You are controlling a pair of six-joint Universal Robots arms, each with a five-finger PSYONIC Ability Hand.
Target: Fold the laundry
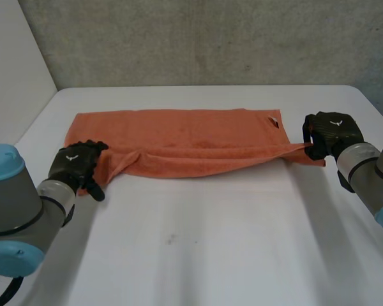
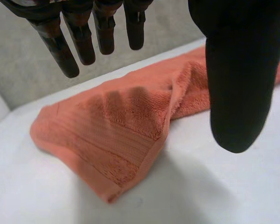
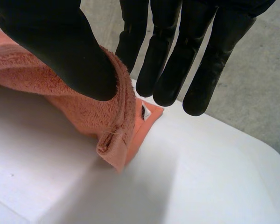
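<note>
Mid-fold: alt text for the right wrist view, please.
The right hand pinches an edge of the orange towel between thumb and fingers, holding it up off the white table. A white tag shows on the towel corner beneath.

A bare test lab — white table [image 1: 210, 248] against a raw concrete wall [image 1: 210, 38].

On table [image 1: 210, 255]: towel [image 1: 185, 137] across mid, L hand [image 1: 76, 164] at left end, R hand [image 1: 332, 131] at right.
</note>
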